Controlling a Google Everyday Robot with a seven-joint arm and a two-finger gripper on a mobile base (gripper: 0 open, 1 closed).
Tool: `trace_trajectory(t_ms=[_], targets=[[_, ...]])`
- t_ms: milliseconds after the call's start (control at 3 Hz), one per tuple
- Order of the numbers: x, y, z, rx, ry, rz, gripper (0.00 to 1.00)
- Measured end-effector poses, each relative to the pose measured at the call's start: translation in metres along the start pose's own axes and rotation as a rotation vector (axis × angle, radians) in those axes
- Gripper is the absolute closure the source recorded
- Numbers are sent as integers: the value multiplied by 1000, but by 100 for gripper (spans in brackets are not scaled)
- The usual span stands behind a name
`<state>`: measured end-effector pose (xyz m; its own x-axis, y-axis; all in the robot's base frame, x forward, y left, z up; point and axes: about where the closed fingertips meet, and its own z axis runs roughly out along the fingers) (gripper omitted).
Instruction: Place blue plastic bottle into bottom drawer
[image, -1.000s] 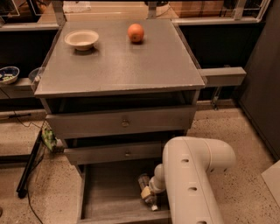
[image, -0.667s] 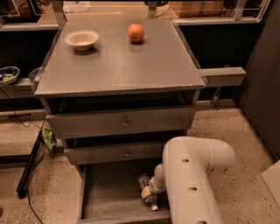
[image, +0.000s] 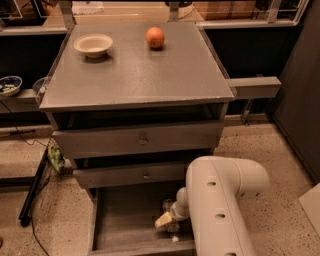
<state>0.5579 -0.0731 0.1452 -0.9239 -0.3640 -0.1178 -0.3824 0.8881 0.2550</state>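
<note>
- The tool (image: 167, 220) is low inside the open bottom drawer (image: 120, 220), toward its right side, at the end of the white arm (image: 220, 205) that reaches down from the lower right.
- The tool is wide open; the arm's bulk covers much of it.
- The bottle (image: 168, 206) is in the bottom drawer, right at the tool. It shows only as a small clear shape, and contact between the two cannot be made out.
- The bottom drawer is pulled far out and its flat grey floor is bare on the left half.
- Above it is the middle drawer (image: 125, 176), with a small knob (image: 146, 176) on its front.
- Above that is the top drawer (image: 100, 142), also with a knob (image: 143, 141).
- The grey surface (image: 150, 75) on top of the cabinet carries a pale bowl (image: 93, 45) at back left.
- An orange (image: 155, 37) sits at back centre, well apart from the bowl.
- The speckled floor (image: 280, 160) surrounds the cabinet, with a dark cable (image: 34, 220) trailing at the left.
</note>
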Motion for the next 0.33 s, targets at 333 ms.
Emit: trace_trajectory(t_ms=[333], targets=[[0,0,0,0,0,0,0]])
